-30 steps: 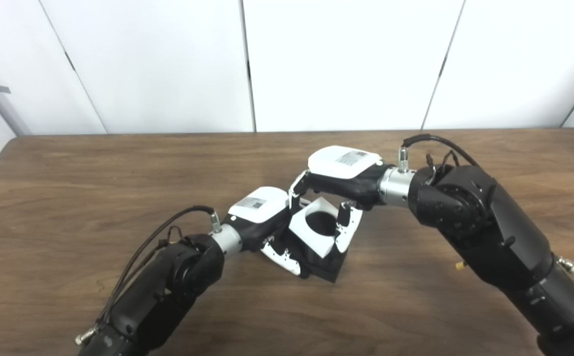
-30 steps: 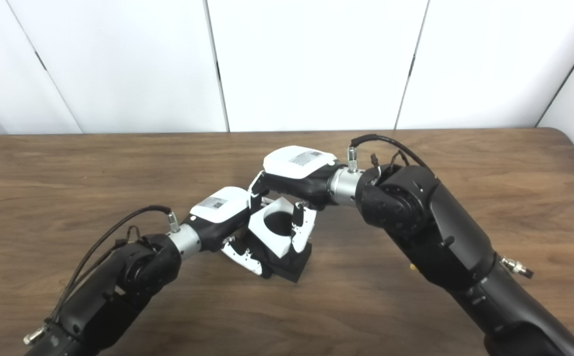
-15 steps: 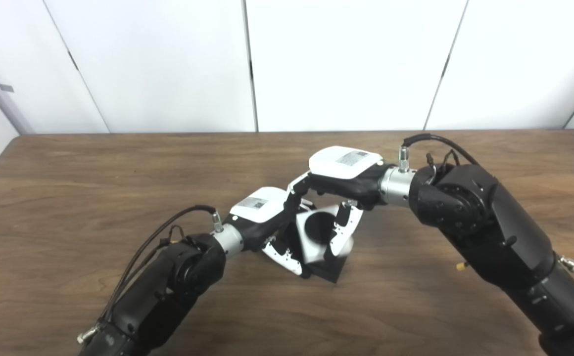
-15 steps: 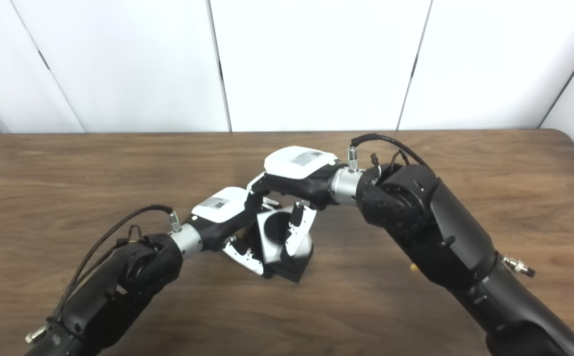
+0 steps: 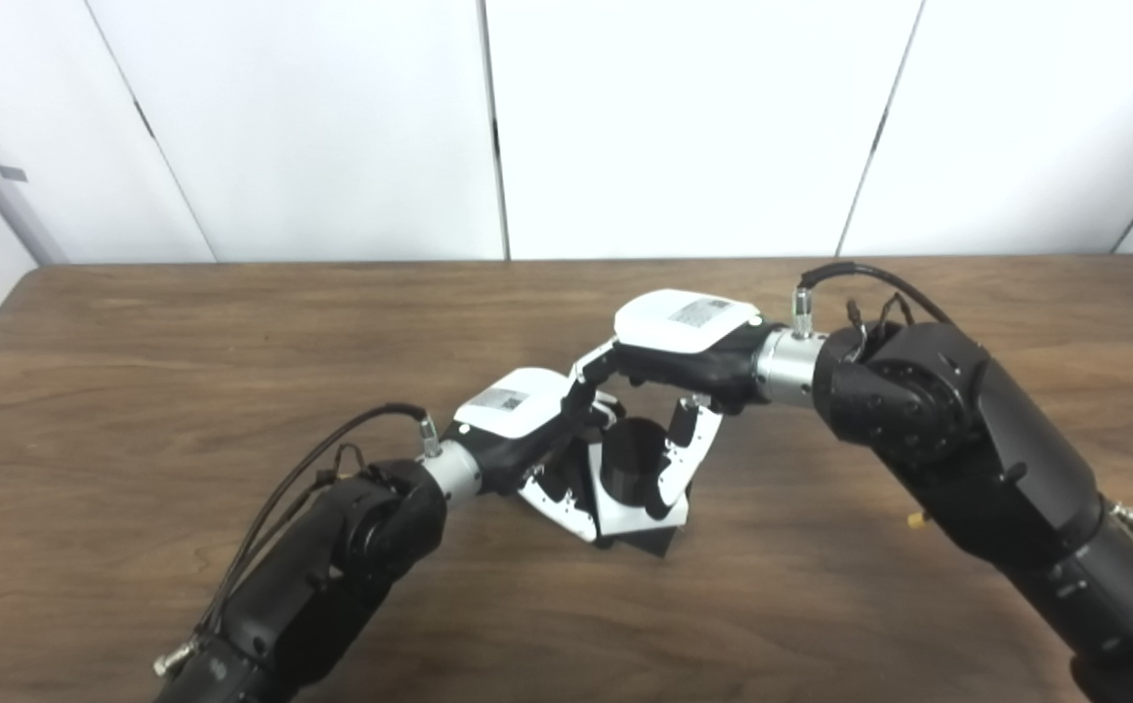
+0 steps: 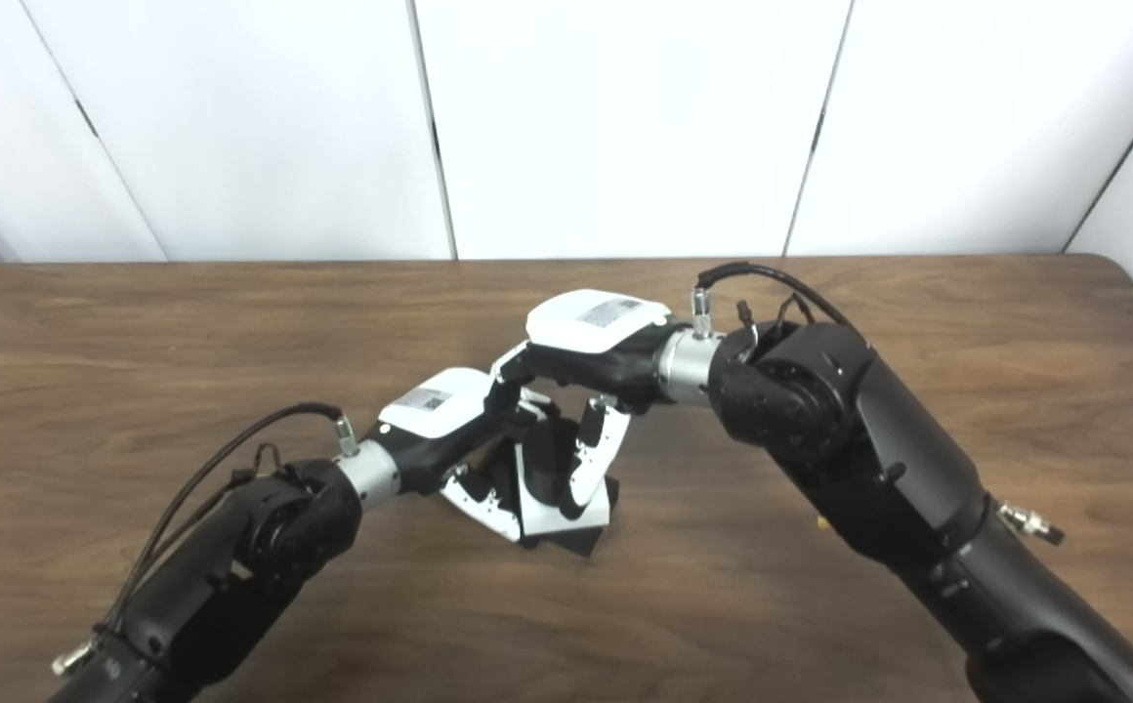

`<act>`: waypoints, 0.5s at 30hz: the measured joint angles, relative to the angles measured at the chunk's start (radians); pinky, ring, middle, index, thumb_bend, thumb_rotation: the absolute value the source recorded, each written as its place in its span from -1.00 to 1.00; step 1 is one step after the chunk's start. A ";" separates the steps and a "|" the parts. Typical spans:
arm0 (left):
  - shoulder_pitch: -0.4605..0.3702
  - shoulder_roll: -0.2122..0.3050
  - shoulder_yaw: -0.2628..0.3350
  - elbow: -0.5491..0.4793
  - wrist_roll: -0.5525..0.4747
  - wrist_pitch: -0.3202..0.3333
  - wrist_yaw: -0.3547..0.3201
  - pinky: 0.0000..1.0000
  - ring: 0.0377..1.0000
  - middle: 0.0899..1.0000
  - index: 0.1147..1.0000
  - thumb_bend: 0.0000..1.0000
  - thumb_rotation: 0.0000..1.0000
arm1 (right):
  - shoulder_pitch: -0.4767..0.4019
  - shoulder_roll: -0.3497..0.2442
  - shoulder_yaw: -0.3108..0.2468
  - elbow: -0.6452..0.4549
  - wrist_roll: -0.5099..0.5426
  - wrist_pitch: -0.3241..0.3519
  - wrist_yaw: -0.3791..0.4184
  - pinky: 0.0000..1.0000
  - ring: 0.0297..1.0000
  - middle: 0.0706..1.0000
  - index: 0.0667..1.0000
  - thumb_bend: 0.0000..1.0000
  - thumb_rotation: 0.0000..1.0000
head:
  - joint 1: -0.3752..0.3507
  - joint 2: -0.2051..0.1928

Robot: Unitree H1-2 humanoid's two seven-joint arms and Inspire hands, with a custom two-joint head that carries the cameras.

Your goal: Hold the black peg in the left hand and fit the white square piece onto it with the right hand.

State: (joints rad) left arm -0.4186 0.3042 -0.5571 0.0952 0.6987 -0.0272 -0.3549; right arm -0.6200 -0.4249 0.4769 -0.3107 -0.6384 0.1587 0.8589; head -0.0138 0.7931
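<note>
Setting: White wall panels stand behind the dark brown wood-grain table (image 5: 137,391); our two arms meet near its middle.

Peg: We see the black cylindrical peg (image 5: 631,459) standing up from a black square base (image 5: 652,535) that rests on the table, tilted a little toward us.

Square piece: The white square plastic piece with a round hole (image 5: 615,513) sits low around the peg, close to the base. We cannot tell whether it lies flat against the base all round.

Handling: We judge both parts rigid, light and smooth, likely printed plastic. The white piece is best held by its outer edges, with the hole left free. The peg is best steadied at the base. A skewed push could jam the hole on the peg.

Left hand: Our left hand (image 5: 539,449) comes in from the near left, palm turned down, its fingers (image 5: 559,508) curled against the left side of the base and peg, gripping it.

Right hand: Our right hand (image 5: 669,391) reaches over from the right, wrist level. Its thumb hangs down on the right edge of the white piece and its fingers on the far left, closed on the piece.

Progress: We judge the fit nearly done. A straight press down may seat it.
</note>
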 measured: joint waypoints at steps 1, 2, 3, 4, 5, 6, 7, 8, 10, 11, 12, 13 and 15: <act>0.000 0.000 0.000 0.000 0.000 0.000 0.000 0.71 0.76 0.69 -0.17 0.05 -0.87 | 0.000 0.000 -0.002 0.000 0.001 0.001 0.000 0.31 0.58 0.63 0.45 0.83 -0.51 | -0.005 -0.002; 0.000 0.000 0.000 0.000 0.000 0.000 0.000 0.71 0.76 0.69 -0.17 0.05 -0.87 | 0.000 0.000 -0.005 0.000 0.003 0.003 0.000 0.31 0.57 0.62 0.44 0.80 -0.54 | -0.005 -0.002; 0.000 0.000 0.000 -0.001 0.000 0.000 0.000 0.71 0.76 0.69 -0.17 0.05 -0.87 | 0.001 0.000 -0.010 0.000 0.005 0.007 0.000 0.30 0.56 0.60 0.41 0.76 -0.59 | -0.005 -0.002; 0.000 0.000 0.000 -0.001 0.000 0.000 0.000 0.71 0.76 0.69 -0.17 0.05 -0.87 | 0.001 0.000 -0.015 0.000 0.010 0.014 0.000 0.30 0.55 0.59 0.39 0.74 -0.62 | -0.008 -0.003; 0.000 0.000 0.000 -0.001 0.000 0.000 0.000 0.71 0.76 0.69 -0.17 0.05 -0.87 | 0.002 0.000 -0.022 0.000 0.016 0.018 0.000 0.29 0.54 0.58 0.36 0.70 -0.64 | -0.009 -0.003; 0.000 0.000 0.000 -0.002 0.000 0.000 0.000 0.72 0.76 0.69 -0.17 0.05 -0.87 | 0.005 -0.001 -0.033 0.001 0.023 0.021 0.000 0.28 0.52 0.56 0.33 0.66 -0.67 | -0.011 -0.005; 0.000 0.000 0.000 -0.003 0.000 0.000 -0.001 0.72 0.76 0.69 -0.17 0.05 -0.87 | 0.008 -0.002 -0.047 0.001 0.027 0.025 -0.002 0.29 0.52 0.56 0.32 0.64 -0.68 | -0.012 -0.005; 0.000 0.000 0.000 -0.003 0.000 0.000 -0.001 0.73 0.76 0.69 -0.17 0.05 -0.87 | 0.008 -0.005 -0.065 0.001 0.031 0.028 -0.005 0.29 0.52 0.56 0.32 0.61 -0.69 | -0.012 -0.005; 0.000 0.000 0.000 -0.004 0.000 0.000 -0.001 0.74 0.77 0.69 -0.17 0.05 -0.87 | 0.008 -0.020 -0.107 0.002 0.037 0.036 -0.012 0.26 0.51 0.55 0.31 0.57 -0.73 | -0.012 -0.005; 0.000 0.000 0.000 -0.004 0.000 0.000 -0.001 0.73 0.76 0.69 -0.17 0.05 -0.87 | 0.008 -0.029 -0.129 0.002 0.039 0.039 -0.019 0.23 0.51 0.55 0.31 0.55 -0.74 | -0.011 -0.005; 0.000 0.000 0.000 -0.004 -0.001 0.000 -0.001 0.73 0.76 0.69 -0.17 0.05 -0.87 | 0.008 -0.040 -0.147 0.004 0.042 0.040 -0.030 0.21 0.50 0.54 0.31 0.53 -0.76 | -0.011 -0.005; 0.000 0.001 0.000 -0.004 -0.001 0.000 -0.001 0.73 0.76 0.69 -0.17 0.05 -0.87 | 0.008 -0.050 -0.166 0.010 0.044 0.040 -0.040 0.20 0.50 0.53 0.31 0.53 -0.77 | -0.011 -0.005; 0.000 0.002 0.001 -0.004 -0.002 0.000 -0.001 0.74 0.76 0.69 -0.17 0.05 -0.87 | 0.008 -0.063 -0.210 0.038 0.056 0.038 -0.071 0.25 0.50 0.51 0.29 0.54 -0.82 | -0.014 -0.005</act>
State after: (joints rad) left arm -0.4182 0.3064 -0.5563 0.0916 0.6965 -0.0274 -0.3563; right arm -0.6124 -0.4876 0.2667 -0.2732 -0.5823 0.1969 0.7875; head -0.0276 0.7885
